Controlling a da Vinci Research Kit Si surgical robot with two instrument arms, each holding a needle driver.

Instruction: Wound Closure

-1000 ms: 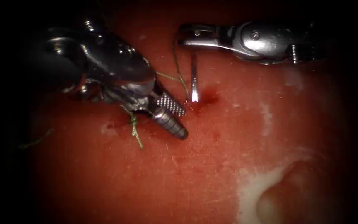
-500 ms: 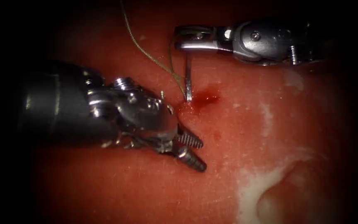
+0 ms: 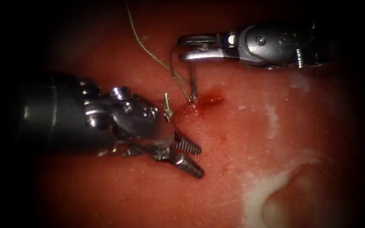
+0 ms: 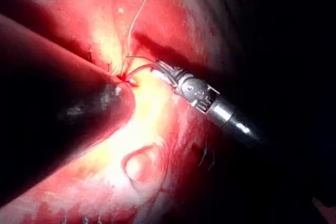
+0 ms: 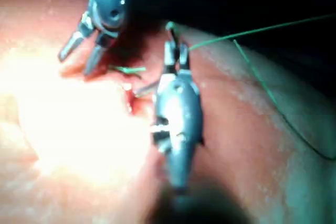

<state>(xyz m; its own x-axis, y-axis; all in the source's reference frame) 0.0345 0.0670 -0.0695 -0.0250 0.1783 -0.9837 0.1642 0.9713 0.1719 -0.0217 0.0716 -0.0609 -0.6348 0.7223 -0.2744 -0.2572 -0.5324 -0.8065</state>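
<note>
Left gripper (image 3: 189,157) withdrew, empty; needle (image 3: 194,86) seemingly hangs from right gripper (image 3: 187,47).

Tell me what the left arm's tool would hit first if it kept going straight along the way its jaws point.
Probably bare tissue. The left tool, jaws open and holding nothing, points toward the picture's lower right, low over the surface. The needle held by the right tool lies off that line. Depth is uncertain.

2 claws (image 3: 189,158) (image 3: 193,47), 1 needle (image 3: 194,86), 1 thread (image 3: 148,51)
</note>
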